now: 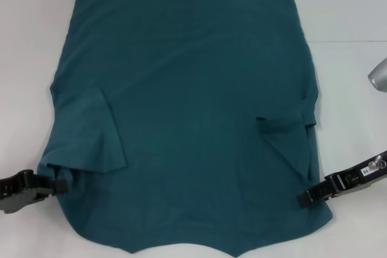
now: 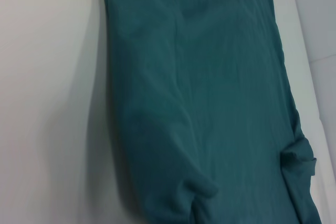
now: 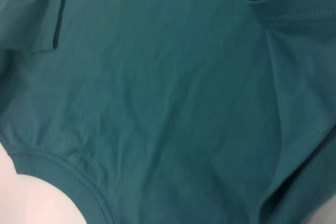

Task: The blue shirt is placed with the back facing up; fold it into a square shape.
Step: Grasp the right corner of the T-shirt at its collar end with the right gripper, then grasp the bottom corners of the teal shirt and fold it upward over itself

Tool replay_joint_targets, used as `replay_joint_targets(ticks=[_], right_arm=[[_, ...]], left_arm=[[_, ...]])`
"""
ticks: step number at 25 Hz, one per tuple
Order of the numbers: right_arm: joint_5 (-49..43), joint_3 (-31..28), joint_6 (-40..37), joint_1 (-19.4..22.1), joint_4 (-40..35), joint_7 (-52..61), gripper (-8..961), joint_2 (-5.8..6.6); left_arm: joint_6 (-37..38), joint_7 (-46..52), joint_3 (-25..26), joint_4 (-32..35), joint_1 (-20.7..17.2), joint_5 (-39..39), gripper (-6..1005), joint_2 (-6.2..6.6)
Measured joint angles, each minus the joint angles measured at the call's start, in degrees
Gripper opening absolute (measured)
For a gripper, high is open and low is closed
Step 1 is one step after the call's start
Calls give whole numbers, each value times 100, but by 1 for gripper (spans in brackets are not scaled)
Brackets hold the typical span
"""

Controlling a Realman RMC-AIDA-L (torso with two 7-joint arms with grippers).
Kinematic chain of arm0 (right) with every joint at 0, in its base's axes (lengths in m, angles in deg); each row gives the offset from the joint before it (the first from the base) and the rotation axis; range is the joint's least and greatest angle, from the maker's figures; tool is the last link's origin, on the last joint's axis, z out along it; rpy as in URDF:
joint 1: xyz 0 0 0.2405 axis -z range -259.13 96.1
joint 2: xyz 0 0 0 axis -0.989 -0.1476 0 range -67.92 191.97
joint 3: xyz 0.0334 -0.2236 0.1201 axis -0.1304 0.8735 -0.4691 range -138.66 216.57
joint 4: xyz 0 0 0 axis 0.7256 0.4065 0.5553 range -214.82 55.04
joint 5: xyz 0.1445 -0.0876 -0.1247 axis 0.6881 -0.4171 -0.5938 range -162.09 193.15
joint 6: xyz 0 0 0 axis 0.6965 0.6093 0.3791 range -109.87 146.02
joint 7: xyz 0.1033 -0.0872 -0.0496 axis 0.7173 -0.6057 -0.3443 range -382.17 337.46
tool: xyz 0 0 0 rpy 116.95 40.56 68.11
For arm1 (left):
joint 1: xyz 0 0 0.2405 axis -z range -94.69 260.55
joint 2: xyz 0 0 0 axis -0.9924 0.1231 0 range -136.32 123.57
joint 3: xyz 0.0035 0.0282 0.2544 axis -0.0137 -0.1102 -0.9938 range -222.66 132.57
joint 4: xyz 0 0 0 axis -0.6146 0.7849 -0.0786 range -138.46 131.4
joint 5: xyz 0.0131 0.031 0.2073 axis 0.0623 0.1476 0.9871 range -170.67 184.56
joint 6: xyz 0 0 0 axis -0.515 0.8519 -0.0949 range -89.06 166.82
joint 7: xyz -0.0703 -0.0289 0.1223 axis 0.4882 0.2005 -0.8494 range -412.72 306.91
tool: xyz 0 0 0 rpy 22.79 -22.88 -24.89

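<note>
The blue shirt (image 1: 193, 101) lies spread flat on the white table (image 1: 30, 58), plain side up, with its neckline at the near edge and its hem at the far edge. Both short sleeves are folded inward over the body, the left sleeve (image 1: 91, 137) and the right sleeve (image 1: 290, 140). My left gripper (image 1: 59, 184) is low at the shirt's near left corner, touching the fabric edge. At the near right corner, my right gripper (image 1: 303, 199) also touches the edge. The left wrist view shows the shirt (image 2: 210, 103) lengthwise. The right wrist view is filled by the shirt (image 3: 157, 103), with a raised fold beside the camera.
Bare white table (image 1: 351, 89) borders the shirt on both sides and beyond the hem. A grey rounded object (image 1: 380, 75) pokes in at the right edge of the head view.
</note>
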Motion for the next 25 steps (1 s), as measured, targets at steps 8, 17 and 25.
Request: replay_joint_targets(ticks=[8, 17, 25], right_arm=[[-11, 29, -14, 3, 0, -7, 493, -4], [19, 22, -129, 37, -41, -41, 127, 9], [181, -258, -627, 124, -73, -256, 35, 181]], left_arm=[[-11, 0, 0, -2, 7, 0, 7, 1], [1, -1, 0, -2, 3, 0, 7, 1], [229, -85, -2, 40, -2, 30, 7, 36]])
